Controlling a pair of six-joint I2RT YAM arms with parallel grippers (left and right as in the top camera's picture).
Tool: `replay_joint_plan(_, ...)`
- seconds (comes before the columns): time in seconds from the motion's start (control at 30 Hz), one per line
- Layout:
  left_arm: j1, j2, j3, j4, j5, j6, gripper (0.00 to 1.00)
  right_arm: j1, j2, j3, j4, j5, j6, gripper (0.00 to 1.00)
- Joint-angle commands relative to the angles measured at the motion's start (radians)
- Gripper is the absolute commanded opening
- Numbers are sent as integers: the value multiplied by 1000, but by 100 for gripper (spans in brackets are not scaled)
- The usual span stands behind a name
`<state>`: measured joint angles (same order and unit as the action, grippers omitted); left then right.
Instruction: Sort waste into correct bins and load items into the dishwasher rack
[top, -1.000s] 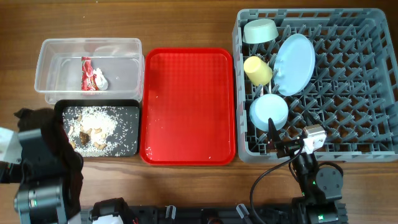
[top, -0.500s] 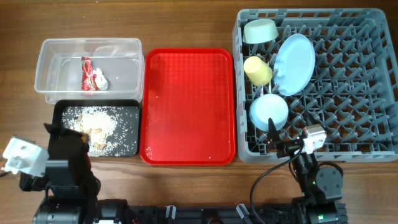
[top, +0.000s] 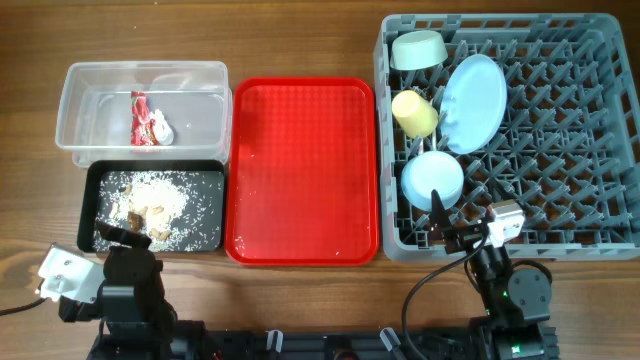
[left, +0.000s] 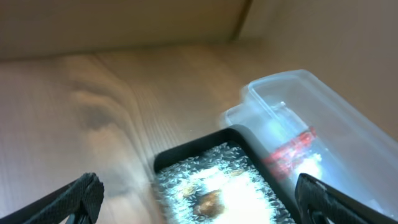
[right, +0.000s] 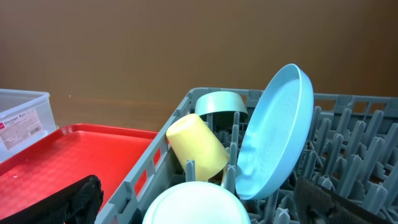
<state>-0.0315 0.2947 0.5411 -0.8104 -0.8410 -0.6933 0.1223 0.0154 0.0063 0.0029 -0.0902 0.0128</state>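
The red wrapper and white paper scrap lie in the clear tub. Rice with brown bits fills the black tub. The grey rack holds the mint bowl, yellow cup, light blue plate and pale blue bowl. My left gripper is open and empty at the black tub's near edge. My right gripper is open and empty by the rack's front, near the pale blue bowl. Fork and spoon are out of view.
The flat red tray lies between the tubs and the rack, with nothing on it. In the left wrist view the black tub and clear tub are ahead, blurred. Bare wood lies left of the tubs.
My left arm has drawn back toward the table's front edge, off the black tub, and has come lower. The right arm has not moved.
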Motion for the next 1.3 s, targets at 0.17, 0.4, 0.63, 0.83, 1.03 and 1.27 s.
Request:
replay_joint_plan(0.17,3,-69,-200,615,401,2,100,-5,-11,-1,3,-19,-13,100)
replay_joint_plan(0.4,51,-92,-327,827,632,2,100,-5,-11,-1,3,-19,-12,100)
replay_joint_plan(0.63,57,-165,-442,826,655,2,100,-5,-11,-1,3,-19,-12,100)
replay_joint_plan(0.83,55,-264,-536,769,662,5,100,-5,-11,-1,3,-19,-12,100)
replay_joint_plan(1.03,53,-276,-536,741,789,353,100,-5,-11,-1,3,-19,-12,99)
replay_joint_plan(1.27,32,-276,-536,735,834,586,100,-5,-11,-1,3,-19,-12,100)
